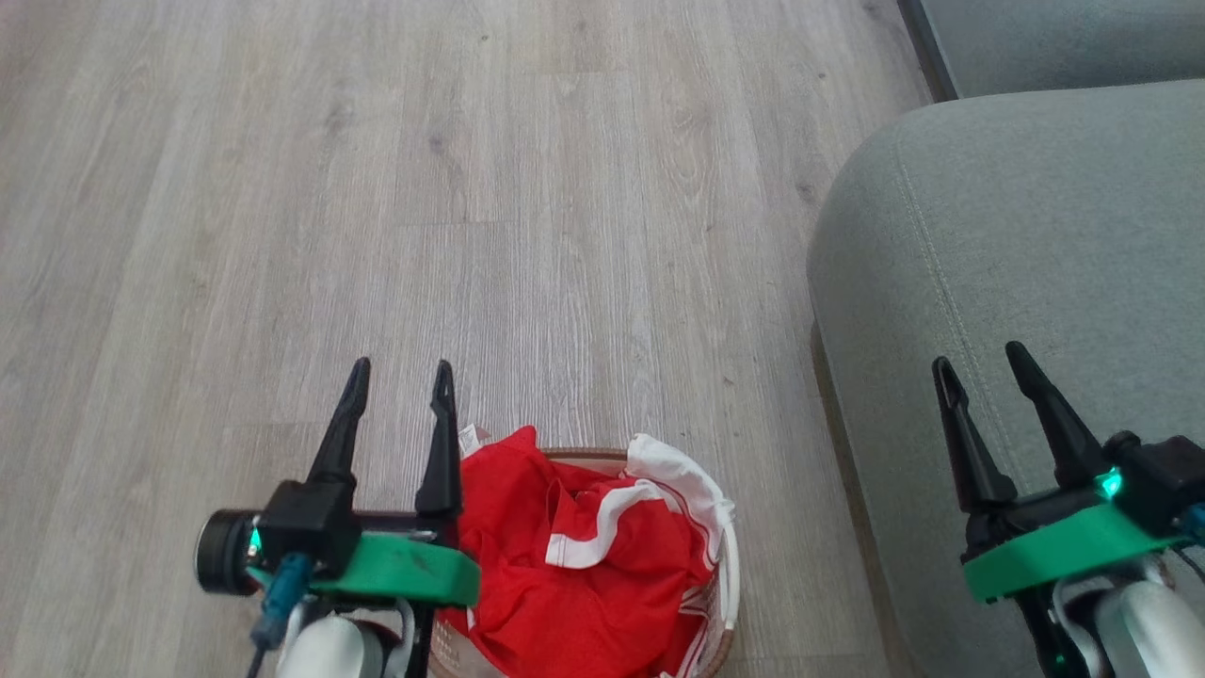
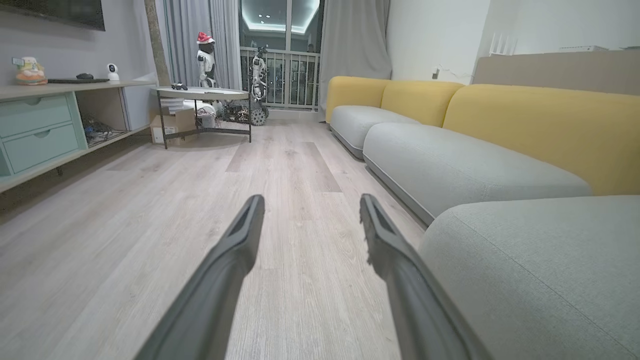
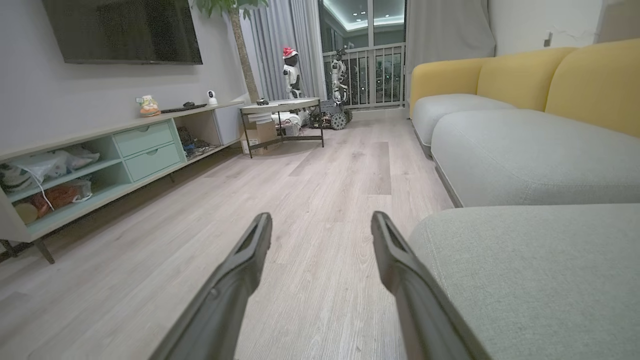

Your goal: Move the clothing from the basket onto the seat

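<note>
Two grippers, both with fingers spread apart and holding nothing, flank the lower part of the head view. The left gripper [image 1: 402, 365] sits at 7 o'clock above the pale plank floor [image 1: 471, 188]. Its inner finger overlaps the left edge of the clothing [image 1: 565, 565] in this view, and whether they touch cannot be told. The clothing, red fabric with broad white bands, lies heaped in the basket [image 1: 727, 603] at 6 o'clock. It rises above the brown rim, with a white sleeve draped over the rim at the basket's own 1 o'clock. The basket stands on the floor near the seat [image 1: 1036, 264] but apart from it. The seat, a grey cushion with a stitched seam, occupies 3 o'clock. The right gripper [image 1: 979, 356] hangs over its near part at 4 o'clock. In the left wrist view, the left gripper [image 2: 312, 200] points along the floor with the seat [image 2: 540, 270] at 4 o'clock, yellow backrests [image 2: 540, 130] at 2 o'clock and a shelf unit [image 2: 40, 130] at 9 o'clock. In the right wrist view, the right gripper [image 3: 321, 216] likewise stands parted, with the seat [image 3: 540, 260] at 4 o'clock.
</note>
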Tool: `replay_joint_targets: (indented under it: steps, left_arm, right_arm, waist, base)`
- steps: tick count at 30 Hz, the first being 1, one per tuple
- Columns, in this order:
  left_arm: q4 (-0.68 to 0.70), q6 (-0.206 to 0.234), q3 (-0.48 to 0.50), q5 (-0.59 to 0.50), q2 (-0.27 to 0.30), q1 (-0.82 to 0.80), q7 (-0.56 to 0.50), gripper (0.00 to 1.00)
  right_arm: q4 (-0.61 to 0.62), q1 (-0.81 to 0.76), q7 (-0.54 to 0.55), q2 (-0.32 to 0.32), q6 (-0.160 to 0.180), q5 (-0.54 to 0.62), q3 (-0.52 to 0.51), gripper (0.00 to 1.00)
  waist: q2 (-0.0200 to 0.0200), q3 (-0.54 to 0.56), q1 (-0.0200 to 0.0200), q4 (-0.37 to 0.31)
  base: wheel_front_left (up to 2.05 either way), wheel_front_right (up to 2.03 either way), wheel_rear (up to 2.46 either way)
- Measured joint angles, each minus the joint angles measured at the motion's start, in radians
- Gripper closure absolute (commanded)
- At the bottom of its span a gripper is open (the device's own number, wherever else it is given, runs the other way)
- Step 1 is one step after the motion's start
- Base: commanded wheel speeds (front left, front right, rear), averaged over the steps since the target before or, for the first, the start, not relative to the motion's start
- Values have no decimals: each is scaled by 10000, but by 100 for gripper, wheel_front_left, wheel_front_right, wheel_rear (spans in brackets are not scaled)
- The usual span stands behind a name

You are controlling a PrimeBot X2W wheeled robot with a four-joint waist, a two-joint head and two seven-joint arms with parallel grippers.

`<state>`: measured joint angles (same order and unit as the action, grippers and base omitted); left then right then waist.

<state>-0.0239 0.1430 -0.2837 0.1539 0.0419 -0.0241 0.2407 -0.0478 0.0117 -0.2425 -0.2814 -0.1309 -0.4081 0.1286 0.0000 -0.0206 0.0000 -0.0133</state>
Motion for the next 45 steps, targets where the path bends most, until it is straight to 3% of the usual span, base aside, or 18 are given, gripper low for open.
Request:
replay_joint_targets:
  steps: [29, 45]
  left_arm:
    - [75, 121, -213, -343, 8, -136, 107, 0]
    - [-610, 562, -704, -79, 8, -1004, 115, 0]
  right_arm:
    - [107, 214, -100, -150, 0, 190, 58, 0]
    - [487, 969, -100, -727, 0, -324, -251, 0]
  waist:
    - [0, -288, 0, -118]
    - [0, -1534, 0, -587]
  base:
    - [0, 0, 0]
    - [0, 0, 0]
